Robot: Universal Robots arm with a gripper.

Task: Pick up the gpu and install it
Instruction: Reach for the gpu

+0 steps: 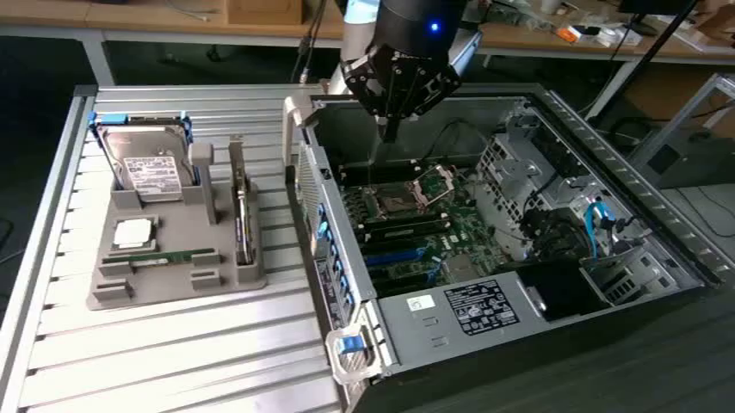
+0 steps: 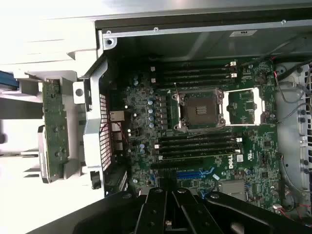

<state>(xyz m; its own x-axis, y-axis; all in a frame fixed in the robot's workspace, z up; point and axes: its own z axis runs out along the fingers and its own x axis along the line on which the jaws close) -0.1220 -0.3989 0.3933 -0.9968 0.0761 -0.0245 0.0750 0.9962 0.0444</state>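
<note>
1. A robot arm's gripper (image 1: 391, 131) hangs over the far edge of an open computer case (image 1: 344, 267). The case lies on its side at the exterior view's right.
2. The claw is closed, its fingers drawn together to a point, with nothing between them.
3. The wrist view looks straight down on the motherboard (image 2: 204, 131). The bare processor socket (image 2: 201, 109) is in the middle, with memory slots on either side of it.
4. The gpu (image 1: 241, 211) is not in the case. It stands on its long edge in a grey tray (image 1: 172, 288) on the slatted table (image 1: 172, 361), at the exterior view's left, just outside the case wall.
5. The same tray holds a hard drive (image 1: 150, 168) at its far end. A green memory stick (image 1: 161, 256) lies flat at the near end, and a small silver processor (image 1: 133, 231) sits between them.
6. Step in hand, as a judgement: the pick-up has not yet begun. The card sits untouched in its tray, well apart from the claw.
7. What picking it up calls for, as a judgement: the claw must travel to the exterior view's left until it is above the card. Its fingers must spread to straddle the thin upper edge. It must come down straight so that it does not knock the tray's upright posts just beside the card.
8. Installing then calls for keeping the card upright and lining its lower edge up with a long expansion slot (image 1: 397, 256) on the near part of the board.
</note>
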